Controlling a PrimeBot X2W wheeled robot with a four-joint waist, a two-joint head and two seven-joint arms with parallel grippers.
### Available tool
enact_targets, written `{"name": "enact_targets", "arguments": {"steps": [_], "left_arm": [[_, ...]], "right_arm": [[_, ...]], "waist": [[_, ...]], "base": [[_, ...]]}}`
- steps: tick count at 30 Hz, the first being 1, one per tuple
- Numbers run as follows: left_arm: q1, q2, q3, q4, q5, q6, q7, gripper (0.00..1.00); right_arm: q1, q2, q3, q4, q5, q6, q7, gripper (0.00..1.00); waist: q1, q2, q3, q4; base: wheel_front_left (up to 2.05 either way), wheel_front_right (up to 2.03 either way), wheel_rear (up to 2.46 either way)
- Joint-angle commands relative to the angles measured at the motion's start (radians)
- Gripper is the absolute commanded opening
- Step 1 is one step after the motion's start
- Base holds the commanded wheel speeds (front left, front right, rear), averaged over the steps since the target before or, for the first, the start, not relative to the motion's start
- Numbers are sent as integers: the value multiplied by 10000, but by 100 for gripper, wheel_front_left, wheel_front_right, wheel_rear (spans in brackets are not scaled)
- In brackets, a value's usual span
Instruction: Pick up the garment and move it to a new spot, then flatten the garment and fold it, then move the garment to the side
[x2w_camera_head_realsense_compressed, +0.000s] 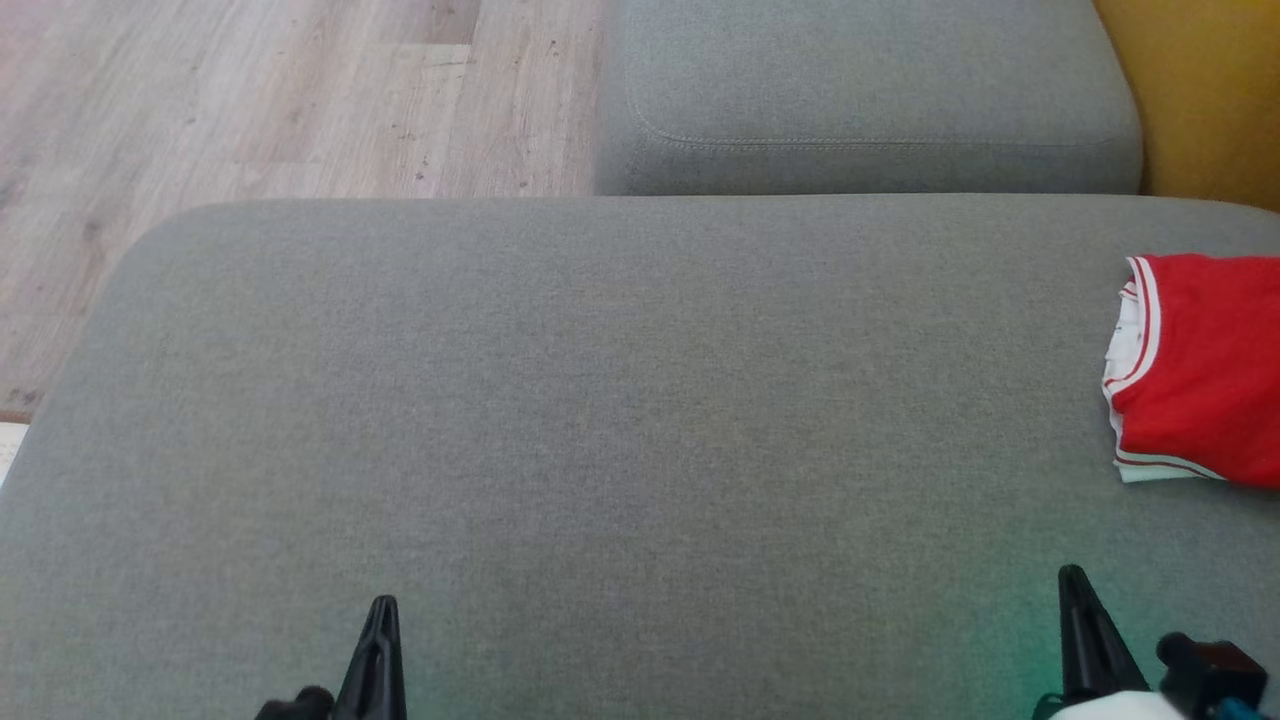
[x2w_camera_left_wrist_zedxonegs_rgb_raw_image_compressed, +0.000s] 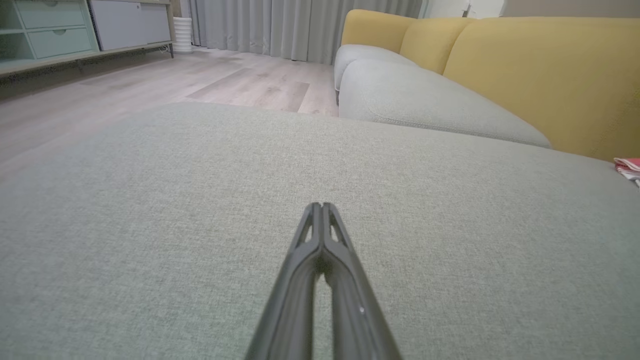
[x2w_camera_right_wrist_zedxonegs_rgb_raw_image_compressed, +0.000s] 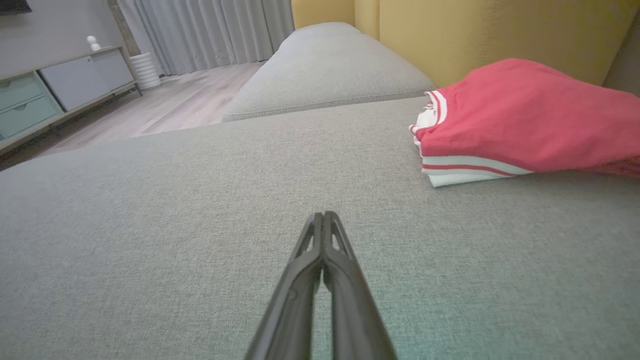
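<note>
tooling: left gripper (x2w_camera_head_realsense_compressed: 382, 603) at 7 o'clock of head view, right gripper (x2w_camera_head_realsense_compressed: 1072, 573) at 5 o'clock; both pinched fully closed, holding nothing, above grey cushion (x2w_camera_head_realsense_compressed: 600, 400). garment (x2w_camera_head_realsense_compressed: 1205, 365): red, white-striped trim, folded, at 3 o'clock near cushion's right edge, well apart from both. judged light, soft, limp; grip stacked trim edge through all layers.

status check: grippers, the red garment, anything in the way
Left gripper shut, empty, over the grey cushion. Right gripper shut, empty. Red garment folded, on the cushion's right side, apart from both. No obstacle seen.
</note>
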Motion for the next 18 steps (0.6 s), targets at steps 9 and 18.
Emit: {"name": "enact_targets", "arguments": {"steps": [9, 18], "left_arm": [[-534, 77, 205, -291, -1171, -120, 237, 0], [-720, 117, 347, -274, -2257, -229, 452, 0]], "right_arm": [[-507, -28, -60, -400, 1193, 9, 260, 0], [-677, -33, -69, -454, 2289, 15, 503, 0]], "waist": [[0, -1, 26, -64], [0, -1, 53, -133]], "base": [[0, 0, 0], [0, 0, 0]]}}
